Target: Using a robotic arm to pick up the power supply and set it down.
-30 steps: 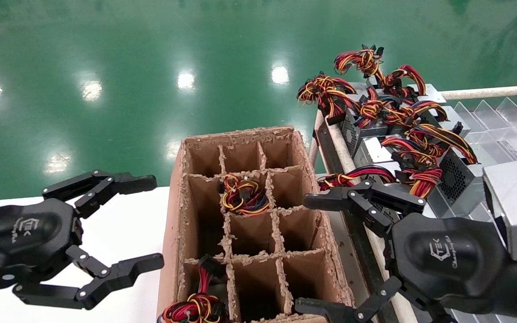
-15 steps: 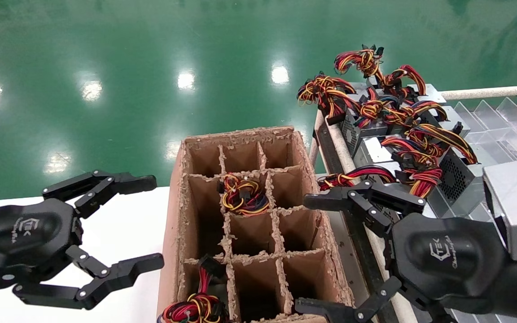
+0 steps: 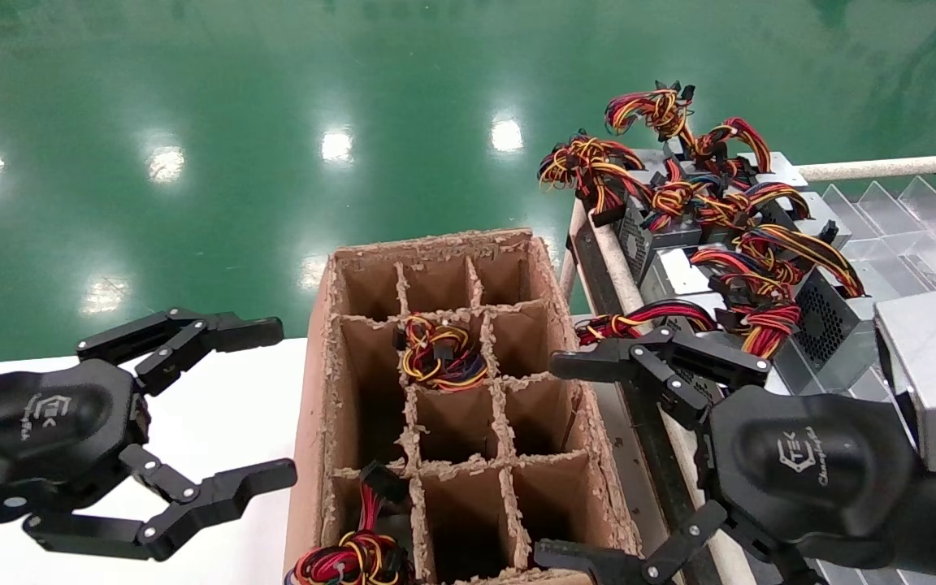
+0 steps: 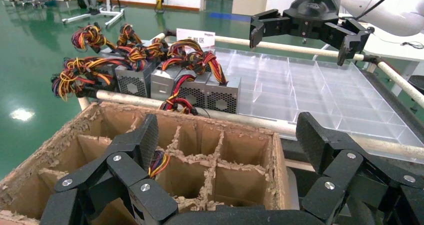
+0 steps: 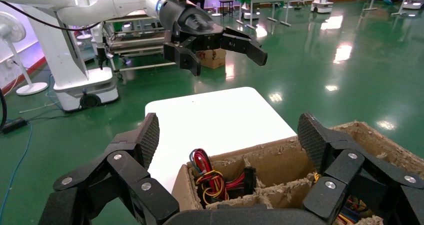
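- At the right edge of the cardboard box (image 3: 435, 390), the right gripper (image 3: 565, 459) hangs with its jaws spread wide and holding nothing.
- Ahead of it and to its right, on the rack (image 3: 598, 244), the power supply units (image 3: 760, 268) stand in a row with their cable bundles on top; I cannot pick out the one with purple-blue wires.
- The left gripper (image 3: 277, 398), also spread and empty, waits over the white table (image 3: 216, 406) across the box, so the right arm is plainly nearer.
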`<state>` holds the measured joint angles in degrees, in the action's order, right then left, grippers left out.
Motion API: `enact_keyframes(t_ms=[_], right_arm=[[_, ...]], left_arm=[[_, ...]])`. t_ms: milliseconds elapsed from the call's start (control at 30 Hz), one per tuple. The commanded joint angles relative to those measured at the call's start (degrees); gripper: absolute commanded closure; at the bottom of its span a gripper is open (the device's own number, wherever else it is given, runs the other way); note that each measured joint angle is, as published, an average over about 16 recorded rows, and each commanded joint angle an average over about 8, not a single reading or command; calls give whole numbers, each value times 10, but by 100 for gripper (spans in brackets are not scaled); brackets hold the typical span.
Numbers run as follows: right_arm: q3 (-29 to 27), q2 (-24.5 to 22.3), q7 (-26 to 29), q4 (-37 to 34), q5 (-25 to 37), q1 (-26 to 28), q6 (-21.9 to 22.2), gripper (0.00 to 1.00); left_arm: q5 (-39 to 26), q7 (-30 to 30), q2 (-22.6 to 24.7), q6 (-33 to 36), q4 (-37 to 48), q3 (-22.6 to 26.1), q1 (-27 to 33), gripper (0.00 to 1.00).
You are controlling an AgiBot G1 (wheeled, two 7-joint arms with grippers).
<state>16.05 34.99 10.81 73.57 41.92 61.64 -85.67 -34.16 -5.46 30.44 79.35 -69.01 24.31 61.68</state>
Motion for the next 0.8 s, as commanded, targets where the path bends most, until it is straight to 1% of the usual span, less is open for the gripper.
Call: enact_keyframes(t_ms=[33,267,300,333,533,567,600,700,800], right_arm=[[0,0,0,0,0,0,0,0],[0,0,0,0,0,0,0,0],[0,0,0,0,0,0,0,0],[0,0,0,0,0,0,0,0],[0,0,0,0,0,0,0,0],[0,0,0,0,1,0,1,0],[0,0,-2,-1,3,1,2,0],[2,1,-11,-3,26,8,17,0],[9,9,-32,-3,73,20,51,0]], left_arm=[[0,0,0,0,0,0,0,0],[0,0,0,0,0,0,0,0],[0,0,0,0,0,0,0,3],[0,0,0,0,0,0,0,14],[0,0,0,0,0,0,0,89],[0,0,0,0,0,0,0,98],[0,0,0,0,0,0,0,100],[0,0,0,0,0,0,0,100],[0,0,0,0,0,0,0,100]])
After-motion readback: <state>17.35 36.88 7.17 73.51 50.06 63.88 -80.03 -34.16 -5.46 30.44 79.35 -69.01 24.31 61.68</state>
